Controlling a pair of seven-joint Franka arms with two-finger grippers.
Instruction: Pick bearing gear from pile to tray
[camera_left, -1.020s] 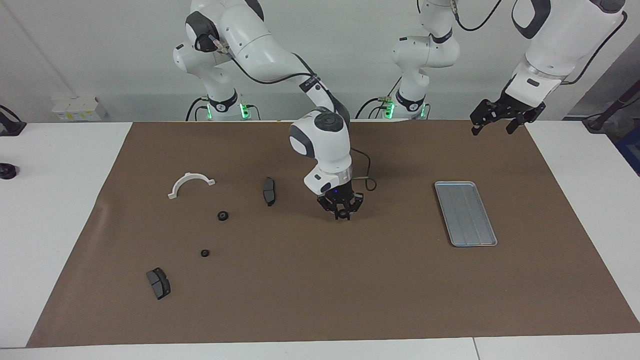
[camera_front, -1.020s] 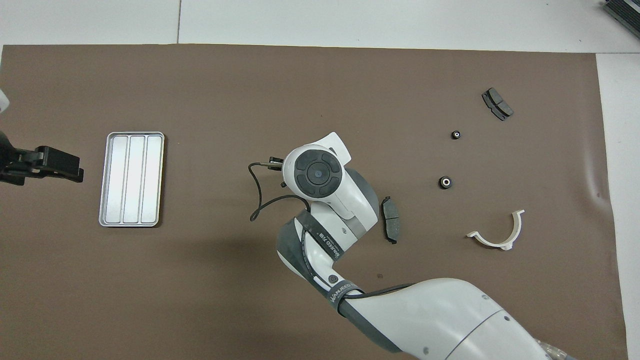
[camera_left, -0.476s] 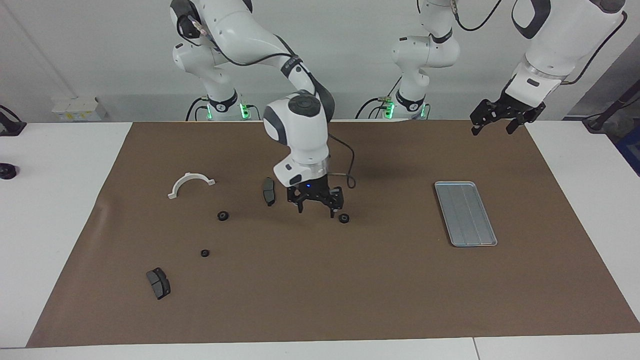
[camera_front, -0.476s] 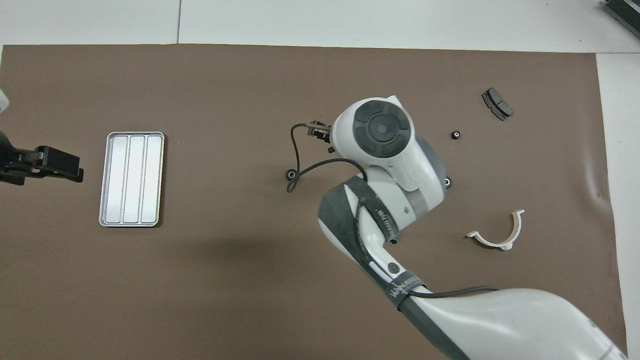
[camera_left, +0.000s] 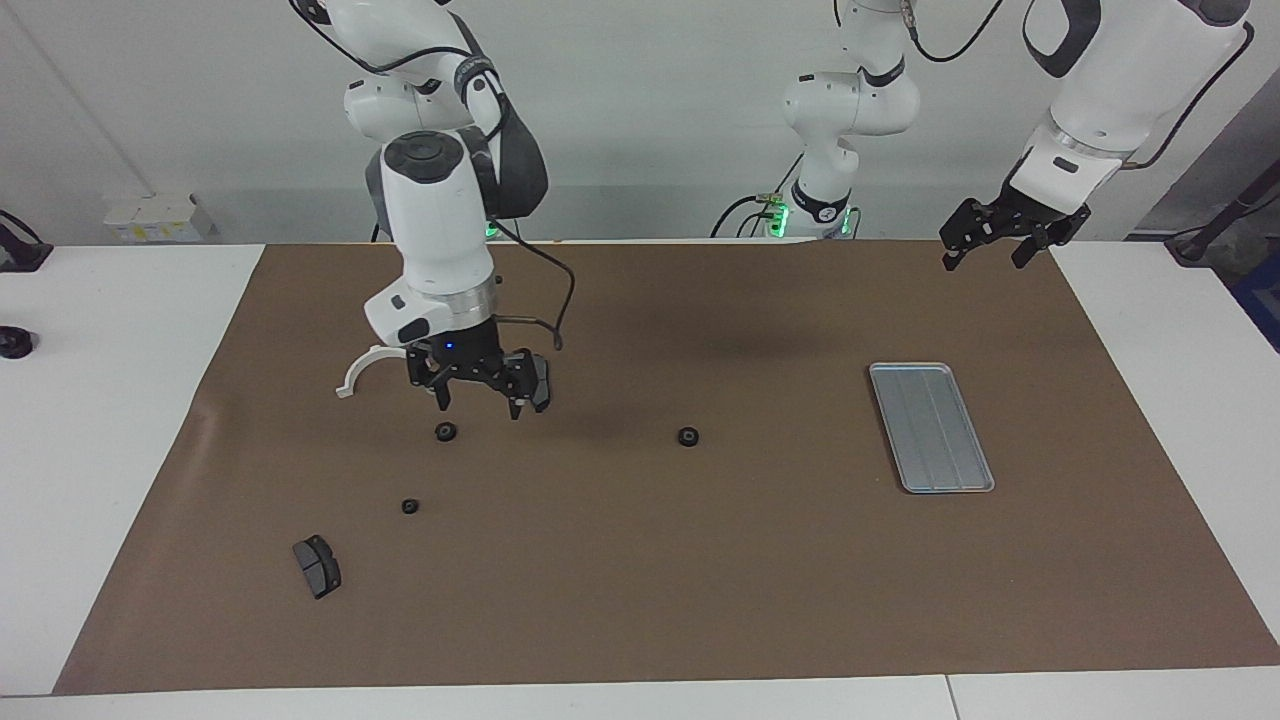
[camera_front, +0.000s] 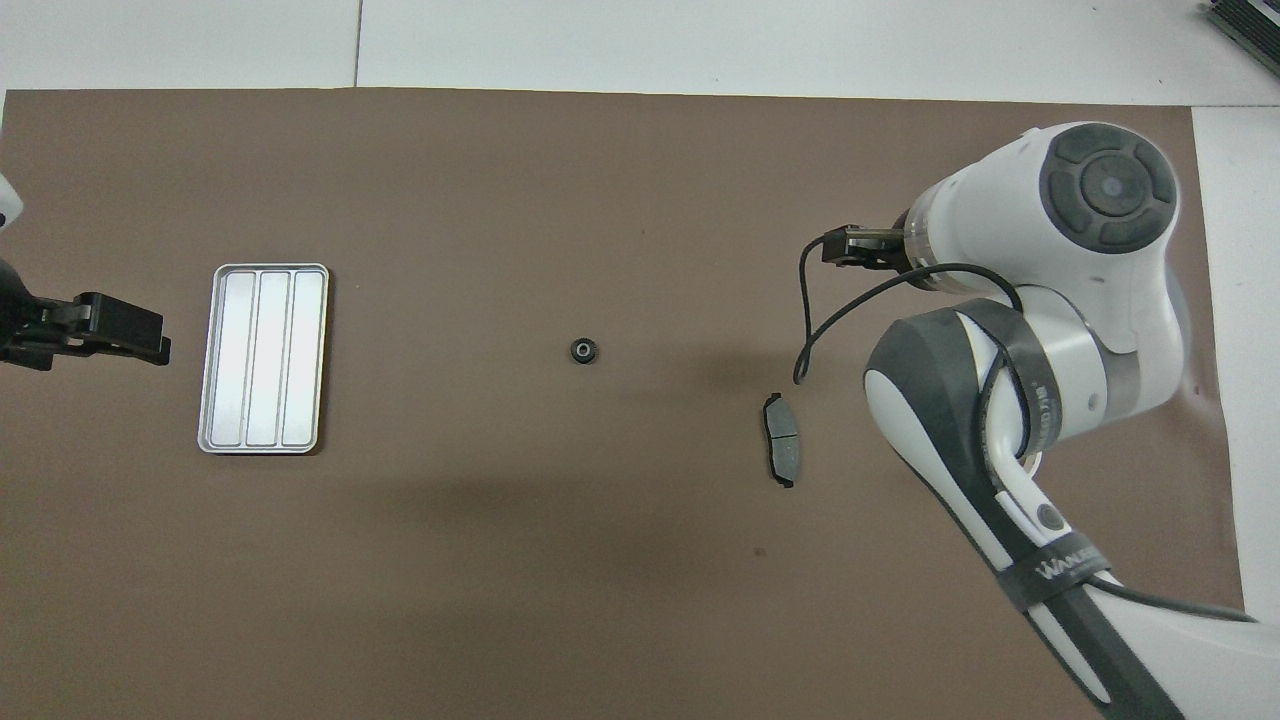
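A black bearing gear (camera_left: 688, 436) has been released mid-mat, well short of the tray (camera_left: 931, 427), which holds nothing. The right gripper (camera_left: 478, 392), fingers apart and empty, has been swung back over the pile (camera_left: 445, 431). The left gripper (camera_left: 1004, 238) waits open. 1 transfer remains unfinished.

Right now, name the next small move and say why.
Probably lower the open right gripper onto the small black gear just below it: it hangs over the pile empty. The tray is empty; one gear lies alone mid-mat. The left gripper waits, open.
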